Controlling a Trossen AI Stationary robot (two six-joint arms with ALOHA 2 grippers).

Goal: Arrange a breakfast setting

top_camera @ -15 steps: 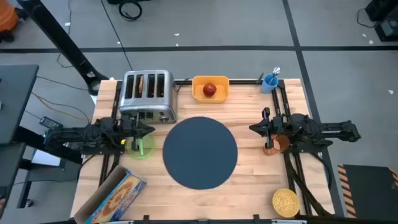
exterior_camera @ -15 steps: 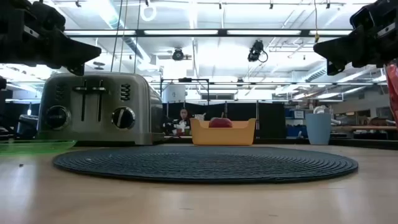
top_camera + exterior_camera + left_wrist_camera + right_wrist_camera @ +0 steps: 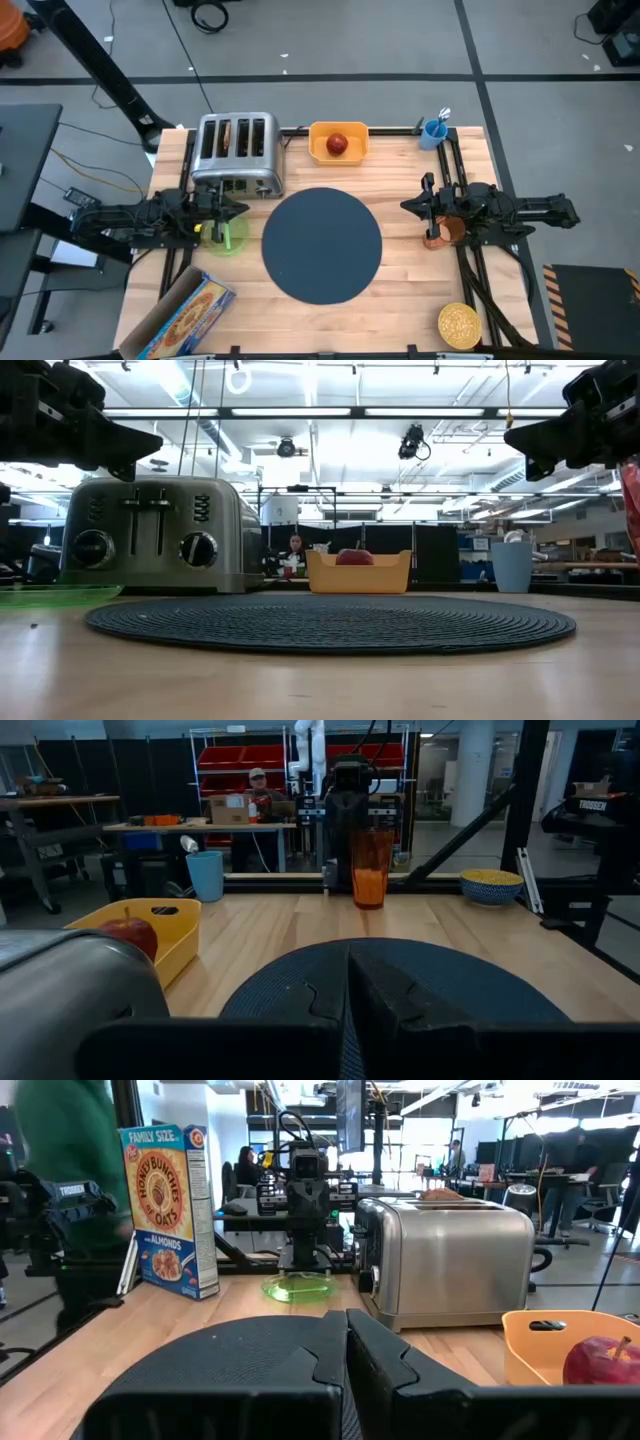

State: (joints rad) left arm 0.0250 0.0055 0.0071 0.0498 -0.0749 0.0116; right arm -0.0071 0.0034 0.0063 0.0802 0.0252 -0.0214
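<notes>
- Dark blue-grey round mat [image 3: 322,245] at the desk [image 3: 400,190] centre, between the two pincers.
- Left pincer [image 3: 238,208] above the small green plate [image 3: 226,236], beside the silver toaster [image 3: 237,153]; fingers pressed together, holding nothing.
- Right pincer [image 3: 408,205] next to the orange cup [image 3: 443,231]; also closed tight and empty.
- Red apple [image 3: 338,144] in the yellow tub [image 3: 338,142] at the far edge; yellow bowl [image 3: 459,325] at the near right corner.
- Nothing moved since the earlier frame.

Cereal box [image 3: 167,1210] standing upright near the table's edge, front panel printed "FAMILY SIZE", "HONEY BUNCHES OF OATS", "ALMONDS", dark arm housing [image 3: 591,807] in the left wrist view lettered "TROSSEN", no other legible text
</notes>
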